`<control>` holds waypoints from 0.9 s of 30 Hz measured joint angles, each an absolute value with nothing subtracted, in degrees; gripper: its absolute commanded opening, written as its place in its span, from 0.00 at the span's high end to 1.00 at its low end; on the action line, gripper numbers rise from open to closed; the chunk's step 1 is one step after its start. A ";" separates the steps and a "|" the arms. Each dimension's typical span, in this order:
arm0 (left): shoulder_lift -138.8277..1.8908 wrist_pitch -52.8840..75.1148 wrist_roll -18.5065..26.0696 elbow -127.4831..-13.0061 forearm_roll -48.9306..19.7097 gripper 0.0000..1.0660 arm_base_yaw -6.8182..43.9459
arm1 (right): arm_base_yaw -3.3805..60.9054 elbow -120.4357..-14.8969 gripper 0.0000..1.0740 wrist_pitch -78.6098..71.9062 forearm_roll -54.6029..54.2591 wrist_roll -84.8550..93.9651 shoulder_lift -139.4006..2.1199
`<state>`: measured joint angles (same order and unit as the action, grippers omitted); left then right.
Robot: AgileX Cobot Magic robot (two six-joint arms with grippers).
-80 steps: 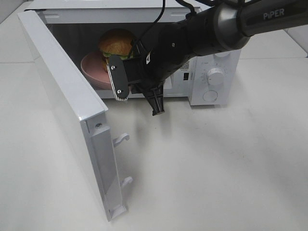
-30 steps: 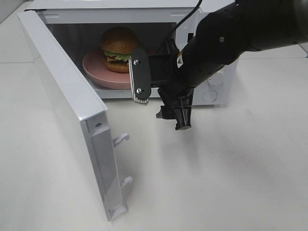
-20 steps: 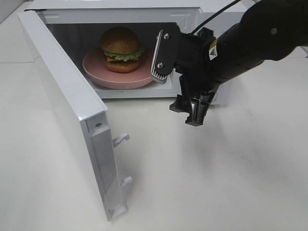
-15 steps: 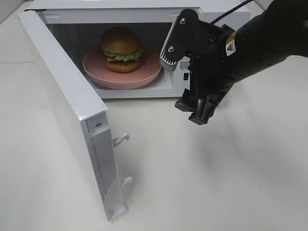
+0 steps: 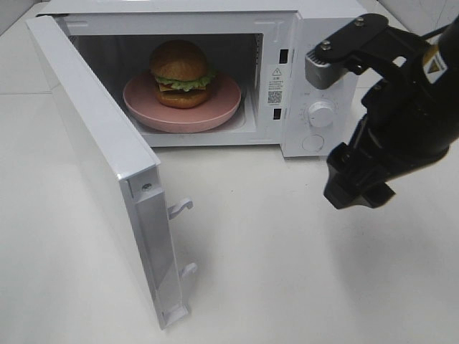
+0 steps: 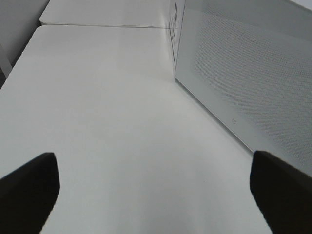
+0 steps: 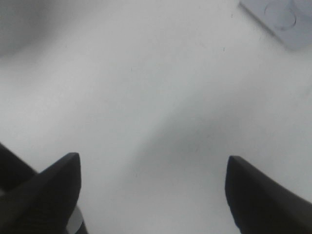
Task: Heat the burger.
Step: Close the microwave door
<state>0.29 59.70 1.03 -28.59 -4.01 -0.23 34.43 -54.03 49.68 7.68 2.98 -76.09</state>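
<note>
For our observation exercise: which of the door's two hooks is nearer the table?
The lower hook, close to the bottom of the door; the upper hook sits higher on that edge.

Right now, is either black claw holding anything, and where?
Nothing. The left gripper and right gripper are open, empty; the golden-bunned burger sits in the white microwave.

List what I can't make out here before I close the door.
Dial setting: high view, too small.
Panel above it: high view, right arm covers it.
Left gripper: outside the high view.
Burger: absent from both wrist views; right wrist view blurred.
</note>
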 measured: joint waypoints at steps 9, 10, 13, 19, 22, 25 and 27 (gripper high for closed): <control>0.29 59.70 1.03 -28.59 -4.01 0.08 -0.23 | 34.43 -54.03 0.29 63.54 3.44 1.38 -68.75; 0.29 59.70 1.03 -28.59 -4.01 0.08 -0.23 | 34.43 -54.03 0.29 63.54 3.44 1.38 -68.75; 0.29 59.70 1.03 -28.59 -4.01 0.08 -0.23 | 34.43 -53.80 0.29 65.20 1.55 1.32 -64.86; 0.29 59.70 1.03 -28.59 -4.01 0.08 -0.23 | 34.43 -49.33 0.29 67.90 0.52 0.97 -54.60; 0.29 59.70 1.03 -28.59 -4.01 0.08 -0.23 | 34.43 -46.81 0.29 68.75 0.52 0.80 -49.05; 0.29 59.70 1.03 -28.59 -4.01 0.08 -0.23 | 34.21 -44.86 0.29 68.93 0.74 -0.74 -44.06; 0.29 59.70 1.03 -28.59 -4.01 0.08 -0.23 | 32.66 -43.83 0.29 69.04 0.74 -1.83 -41.31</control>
